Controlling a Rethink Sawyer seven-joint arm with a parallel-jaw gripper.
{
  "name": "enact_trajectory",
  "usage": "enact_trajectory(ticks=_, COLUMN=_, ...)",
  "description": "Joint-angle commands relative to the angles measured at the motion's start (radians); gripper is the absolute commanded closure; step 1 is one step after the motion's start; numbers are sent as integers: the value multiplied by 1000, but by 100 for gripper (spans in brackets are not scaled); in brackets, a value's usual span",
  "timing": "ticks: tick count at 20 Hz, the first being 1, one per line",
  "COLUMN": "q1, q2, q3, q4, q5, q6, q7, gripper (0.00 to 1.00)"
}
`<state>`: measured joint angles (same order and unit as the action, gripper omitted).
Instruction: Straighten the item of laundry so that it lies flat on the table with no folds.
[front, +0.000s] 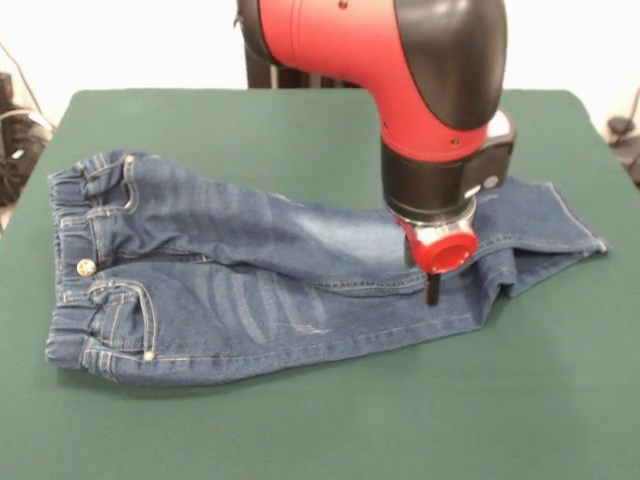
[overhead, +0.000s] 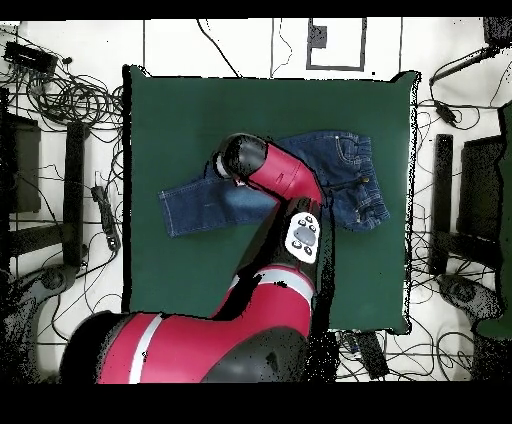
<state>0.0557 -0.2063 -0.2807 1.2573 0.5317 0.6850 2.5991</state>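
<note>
A: Jaws first. Can you read them?

B: No. In the front view the gripper (front: 434, 290) shows one dark finger tip poking down below a red round cap and part of another finger at the cap's left; anything else is hidden behind the cap and wrist. Spread or pressed together, cannot tell.

A: Is it on the cloth?

B: The tip sits at the jeans (front: 280, 265), down at the legs, about where the upper leg's fabric bunches into a fold. Whether it pinches denim or only touches it, unclear.

A: The overhead view?

B: No help. The arm (overhead: 270, 180) covers the gripper there, its black and red head lying over the middle of the jeans (overhead: 200, 205).

A: How does the garment lie?

B: Front view: waistband at the left, brass button (front: 87, 267) showing, legs running right. The near leg is fairly flat with faded whitish streaks on the thigh. The far leg runs to a hem at the right, with its lower part doubled and creased next to the tip. So not flat yet.

A: And on the table?

B: Jeans sit around the middle of the green table (front: 320, 420), green showing on all sides. Overhead, cables and dark equipment ring the table (overhead: 260, 100) on the floor.
</note>
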Motion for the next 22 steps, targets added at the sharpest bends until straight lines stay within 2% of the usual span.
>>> enact_trajectory(ticks=1, q1=64, q2=-28, q3=42, q4=132, q5=38, q6=-29, q7=259, gripper=0)
enact_trajectory(ticks=12, q1=60, q2=58, q3=109, q4=149, q5=76, q6=-195, q7=250, gripper=0)
enact_trajectory(ticks=16, q1=93, q2=77, q3=86, q4=135, q5=93, q6=-156, q7=299, gripper=0)
enact_trajectory(ticks=22, q1=122, q2=92, q3=42, q4=108, q5=111, q6=39, q7=395, gripper=0)
